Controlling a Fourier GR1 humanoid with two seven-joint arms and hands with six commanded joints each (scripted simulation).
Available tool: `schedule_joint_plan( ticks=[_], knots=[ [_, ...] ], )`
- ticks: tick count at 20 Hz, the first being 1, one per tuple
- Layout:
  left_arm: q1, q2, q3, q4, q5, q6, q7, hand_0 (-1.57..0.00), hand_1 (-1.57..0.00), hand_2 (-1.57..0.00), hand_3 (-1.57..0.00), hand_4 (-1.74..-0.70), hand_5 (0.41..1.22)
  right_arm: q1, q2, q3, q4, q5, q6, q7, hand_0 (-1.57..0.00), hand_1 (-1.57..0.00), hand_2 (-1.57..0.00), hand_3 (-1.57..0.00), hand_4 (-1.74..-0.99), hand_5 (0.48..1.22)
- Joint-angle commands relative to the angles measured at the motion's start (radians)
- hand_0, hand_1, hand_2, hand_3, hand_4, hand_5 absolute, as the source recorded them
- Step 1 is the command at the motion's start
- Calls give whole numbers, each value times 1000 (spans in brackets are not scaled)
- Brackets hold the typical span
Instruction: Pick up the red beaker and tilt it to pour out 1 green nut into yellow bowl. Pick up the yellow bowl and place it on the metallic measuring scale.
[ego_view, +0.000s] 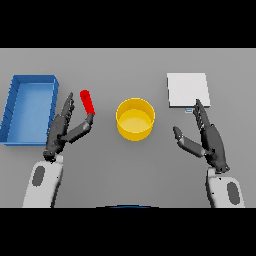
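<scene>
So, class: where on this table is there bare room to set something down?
Bare table lies between the yellow bowl and the metallic scale, and all along the far edge. It is crowded between the blue bin and the red beaker, where the left robot hand sits.

The left hand's (62, 130) thumb covers the bottom end of the red beaker (87, 102). The right hand's (210, 137) fingertips hide a bit of the scale's (187, 89) front edge. No nut can be made out.

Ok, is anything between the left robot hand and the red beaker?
Nothing visible. The left robot hand is right beside the red beaker, fingers open and thumb near its base. The yellow bowl sits off to the right, clear of that path.
</scene>
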Motion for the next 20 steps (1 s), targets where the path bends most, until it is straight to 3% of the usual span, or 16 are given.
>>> schedule_joint_plan(
  ticks=[1, 7, 10, 18, 19, 20],
  knots=[
    [-30, 1, 13, 53, -3, 7, -20, 1, 1, 1, 1, -1211, 654, 2, 1, -1, -6, -2, -1, 8, 1, 1, 1, 1, -1292, 615],
    [-193, -8, 66, 263, 5, 25, -96, 1, 1, 1, 1, -1230, 635, -9, -11, -11, 6, -7, 4, 13, 1, 1, 1, 1, -1303, 631],
    [-267, -3, 74, 349, -27, 57, -99, 1, 1, 1, 1, -1221, 635, -24, -4, -7, 11, 19, -19, 26, 1, 1, 1, 1, -1299, 634],
    [-369, -24, 119, 511, -11, 77, -210, 1, 1, -1, 1, -1331, 709, -28, -7, -19, 21, 7, -18, 22, 1, 1, 1, 1, -1303, 646],
    [-376, -36, 121, 521, -12, 89, -212, 1, -6, -50, -30, -1347, 726, -40, -6, -17, 37, 18, -23, 21, 1, 1, 1, 1, -1301, 647],
    [-393, -35, 139, 552, -2, 95, -218, -153, -145, -179, -129, -1364, 747, -43, -6, -22, 30, 10, -23, 21, 1, 1, 1, 1, -1298, 646]
  ],
)
